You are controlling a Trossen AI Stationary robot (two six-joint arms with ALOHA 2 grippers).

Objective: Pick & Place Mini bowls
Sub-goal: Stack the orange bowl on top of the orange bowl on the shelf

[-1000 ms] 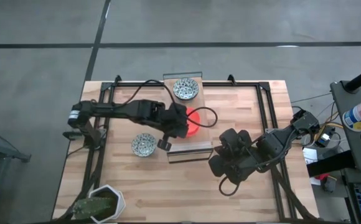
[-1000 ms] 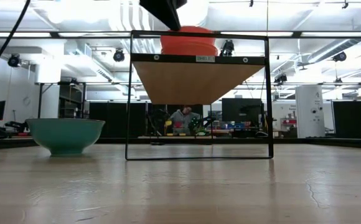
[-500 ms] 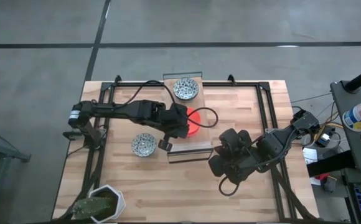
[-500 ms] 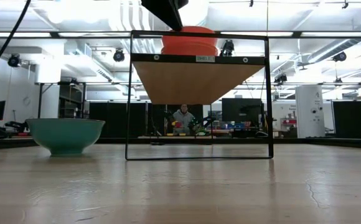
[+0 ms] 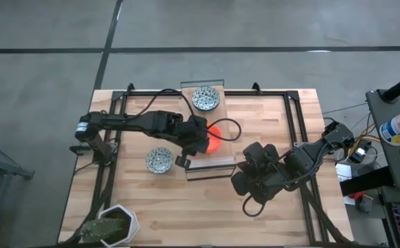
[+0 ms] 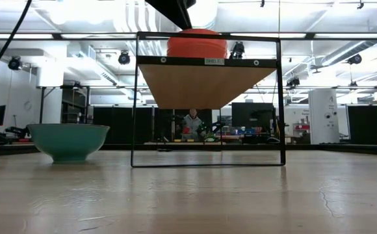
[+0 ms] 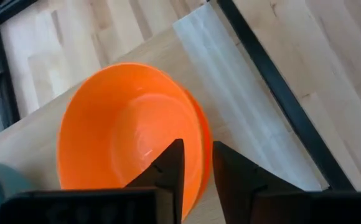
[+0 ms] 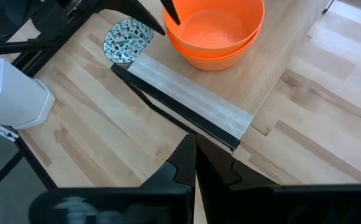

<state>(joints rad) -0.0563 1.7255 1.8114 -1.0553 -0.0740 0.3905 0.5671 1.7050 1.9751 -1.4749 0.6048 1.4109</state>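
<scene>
While the left gripper point(image 5: 201, 138) is hovering over the raised shelf point(image 5: 217, 160) at the table's middle, its two fingers are straddling the near rim of the orange bowls point(image 7: 131, 137), one fingertip inside the rim and one outside; whether they are actually pinching that rim or have just let go, I cannot tell. Two orange bowls are sitting nested on the shelf top, as the right wrist view point(image 8: 213, 28) is showing. One blue-patterned bowl point(image 5: 159, 160) is lying on the table point(image 5: 269, 117) to the left of the shelf, and another point(image 5: 205, 98) is resting at the far edge. The bowl point(image 6: 68, 140) left of the shelf is showing its teal outside in the low view. The right gripper point(image 5: 252, 180) is waiting raised on the right, fingers drawn together on nothing.

Judging from this, the risk is lying in the thin rim grip: if the arm is lifting with the fingers only half closed, the top bowl could be slipping, or dragging its nested partner sideways toward the shelf edge, where both could be tipping off onto the table below
</scene>
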